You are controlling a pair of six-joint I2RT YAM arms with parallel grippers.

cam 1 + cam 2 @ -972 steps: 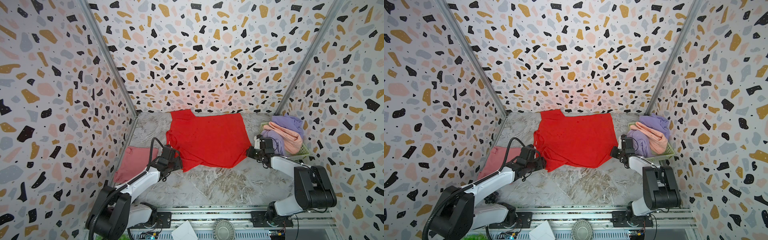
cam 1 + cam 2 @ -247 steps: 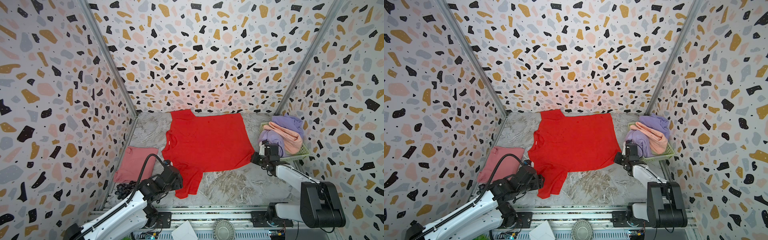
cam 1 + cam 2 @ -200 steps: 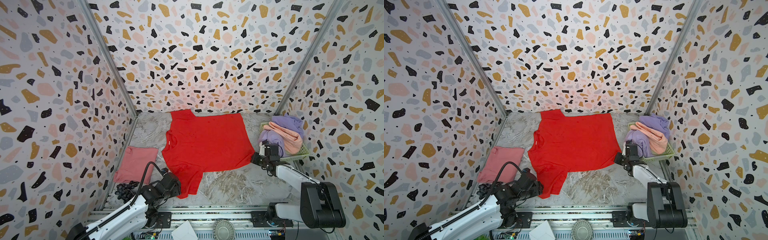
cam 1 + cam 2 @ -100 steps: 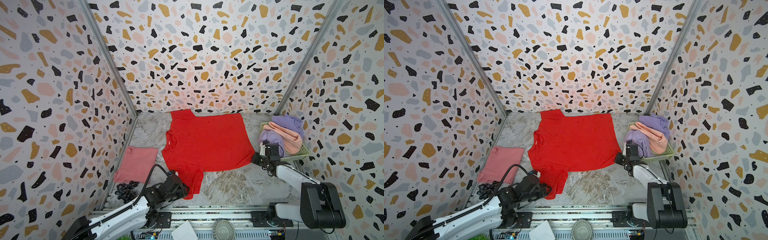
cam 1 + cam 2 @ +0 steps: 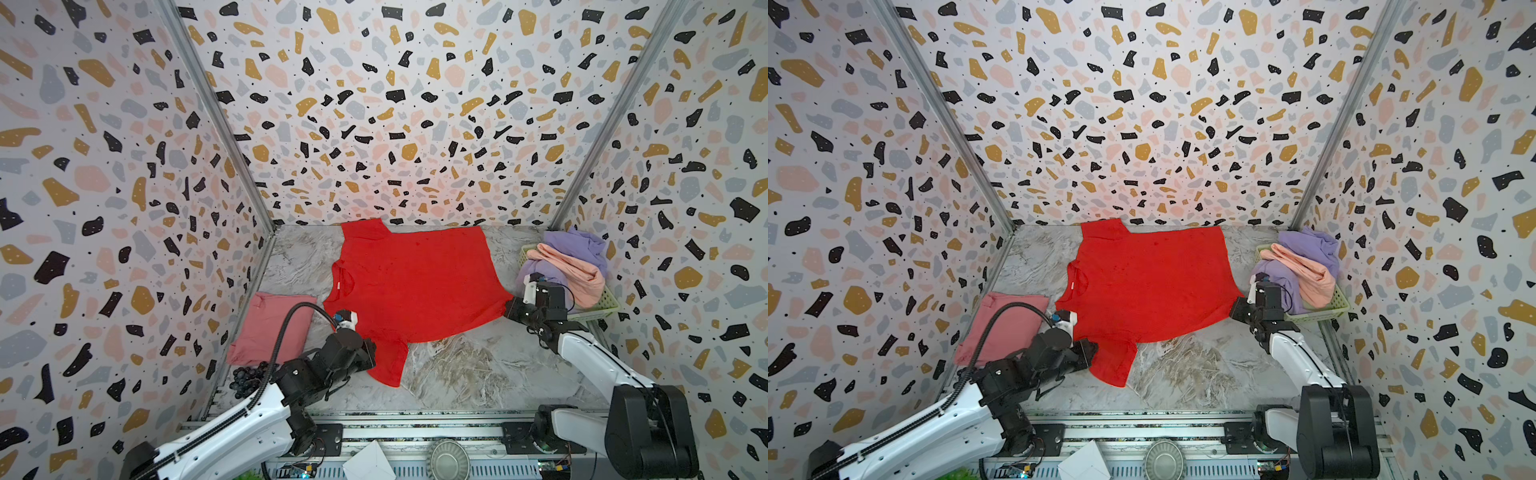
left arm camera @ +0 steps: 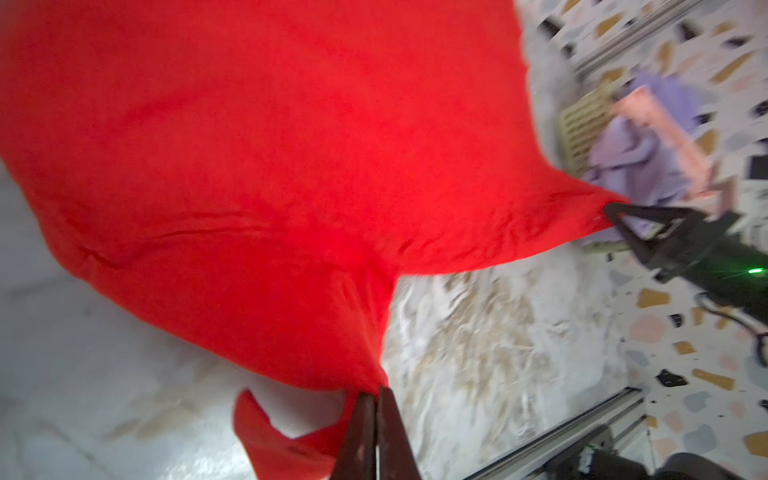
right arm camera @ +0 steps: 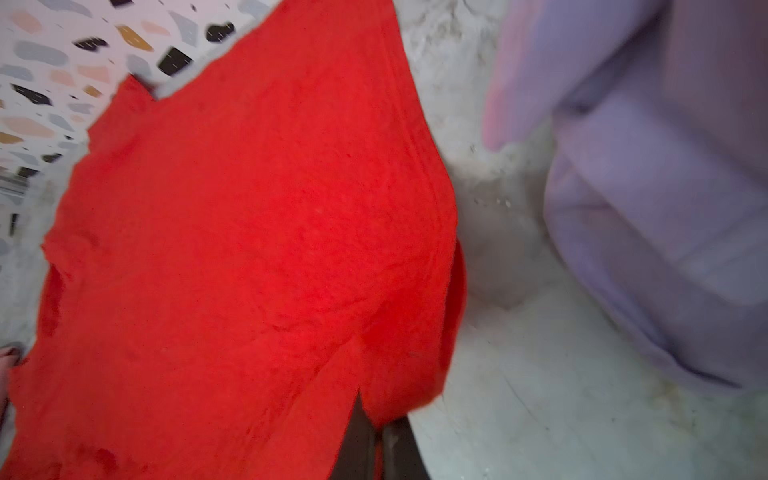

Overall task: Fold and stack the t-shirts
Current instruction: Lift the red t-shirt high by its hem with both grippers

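While red tee (image 5: 415,286) lies spread mid-table (image 5: 457,365), collar toward left arm's side, both arms hold its near edge.
- Left gripper (image 6: 376,397): jaws pressed together, pinching cloth at near sleeve; fabric drawn to a point.
- Right gripper (image 7: 374,432): jaws closed on hem corner, just beside basket (image 5: 598,308).
- Two-point hold likely to tension cloth flat before fold.
- Pink tee (image 5: 274,328): folded by wall, probably stack base.
- Lavender tee (image 5: 575,249), peach tee (image 5: 573,274): heaped in basket, unfolded.
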